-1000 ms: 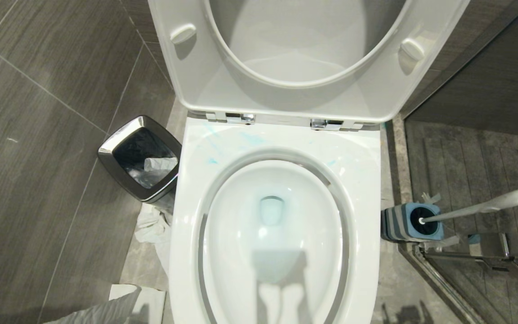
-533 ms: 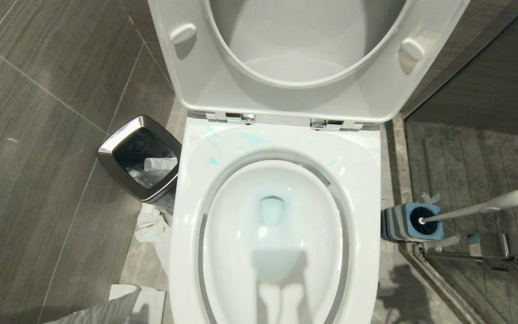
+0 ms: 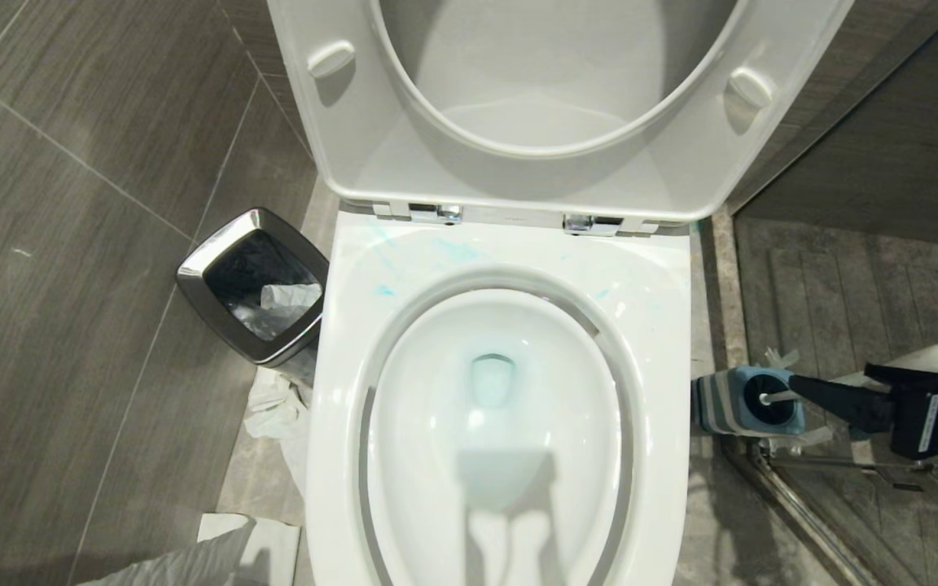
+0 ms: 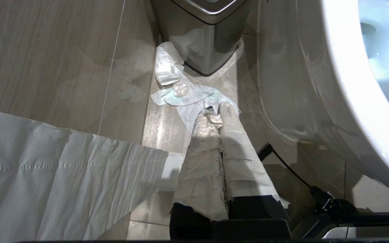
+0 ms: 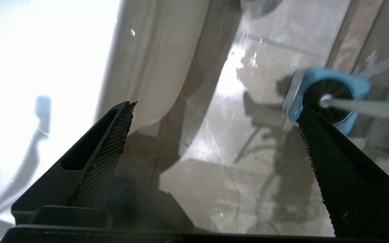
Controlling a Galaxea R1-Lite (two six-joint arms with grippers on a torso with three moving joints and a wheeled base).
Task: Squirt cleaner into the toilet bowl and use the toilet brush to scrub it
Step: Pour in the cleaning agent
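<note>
The white toilet bowl point(image 3: 339, 342) fills the middle of the head view, with its seat and lid raised. Turquoise cleaner point(image 3: 457, 248) streaks the back of the rim and tints the water. To the bowl's right, the toilet brush point(image 3: 937, 356) leans in its blue holder point(image 3: 742, 400). My right gripper point(image 3: 831, 378) is open and hovers over the handle, just right of the holder. The right wrist view shows the holder point(image 5: 353, 84) past one finger, with nothing between the jaws of my right gripper point(image 5: 214, 108). My left gripper point(image 4: 214, 109), its fingers wrapped in white paper, is shut low beside the bowl point(image 4: 349, 84).
A chrome-rimmed bin point(image 3: 253, 285) stands left of the toilet, with crumpled tissue point(image 3: 273, 411) on the floor below it and a paper sheet point(image 3: 192, 557) at the front left. A metal shower rail point(image 3: 803, 505) runs along the floor on the right.
My right gripper has come into the head view from the right and now covers most of the brush handle beside the holder. The left arm has not moved.
</note>
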